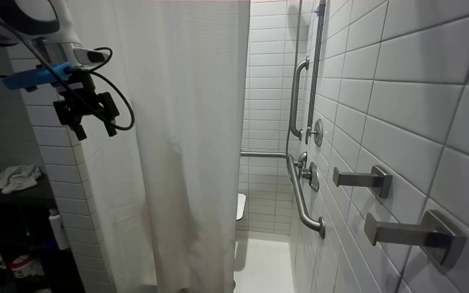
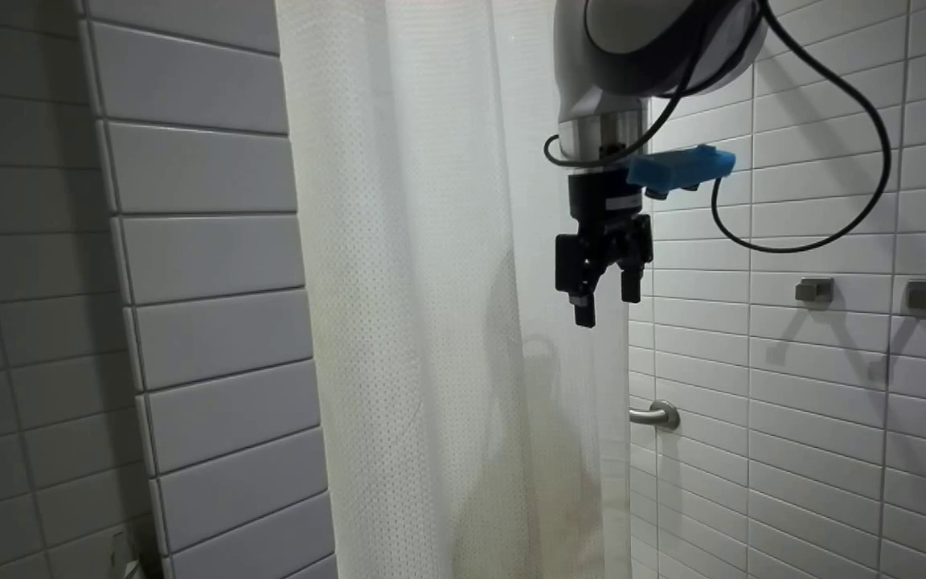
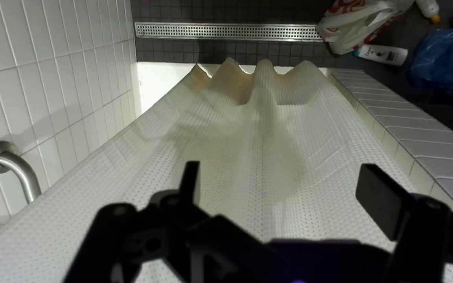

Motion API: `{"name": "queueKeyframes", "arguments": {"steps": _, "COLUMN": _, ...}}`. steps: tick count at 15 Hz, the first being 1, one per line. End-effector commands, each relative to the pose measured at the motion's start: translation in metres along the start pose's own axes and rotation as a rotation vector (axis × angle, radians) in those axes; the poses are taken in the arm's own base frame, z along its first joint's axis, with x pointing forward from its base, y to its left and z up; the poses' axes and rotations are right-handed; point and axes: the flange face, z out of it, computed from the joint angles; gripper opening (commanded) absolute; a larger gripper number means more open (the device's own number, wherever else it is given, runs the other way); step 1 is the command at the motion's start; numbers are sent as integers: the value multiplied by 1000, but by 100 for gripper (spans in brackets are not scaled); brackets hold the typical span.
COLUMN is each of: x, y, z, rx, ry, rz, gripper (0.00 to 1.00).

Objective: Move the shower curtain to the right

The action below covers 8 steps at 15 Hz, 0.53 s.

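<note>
The shower curtain (image 1: 202,122) is a tall off-white sheet hanging in vertical folds, darker toward its bottom. It shows in both exterior views (image 2: 431,305) and fills the middle of the wrist view (image 3: 250,129). My gripper (image 1: 96,134) points down with its two black fingers apart and nothing between them. It lies over the curtain's left part in an exterior view, and near the curtain's right edge in an exterior view (image 2: 608,307). In the wrist view (image 3: 281,173) the curtain shows behind the spread fingers. I cannot tell how wide the gap to the fabric is.
A tiled wall edge (image 1: 57,162) borders the curtain. Grab bars (image 1: 303,199) and square hooks (image 1: 417,236) stick out of the tiled wall. A dark shelf (image 1: 14,199) stands at the left. A plastic bag (image 3: 356,27), a bottle (image 3: 383,54) and a drain (image 3: 226,31) lie at the top of the wrist view.
</note>
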Motion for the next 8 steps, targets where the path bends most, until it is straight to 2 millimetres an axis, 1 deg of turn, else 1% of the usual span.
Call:
{"name": "queueKeyframes", "arguments": {"steps": 1, "x": -3, "y": -2, "z": -8, "rx": 24, "ry": 90, "rz": -16, "gripper": 100}}
{"name": "queueKeyframes", "arguments": {"steps": 4, "x": 0, "y": 0, "z": -13, "rx": 42, "ry": 181, "rz": -8, "gripper": 100}}
{"name": "queueKeyframes", "arguments": {"steps": 8, "x": 6, "y": 1, "z": -21, "rx": 69, "ry": 344, "rz": 34, "gripper": 100}}
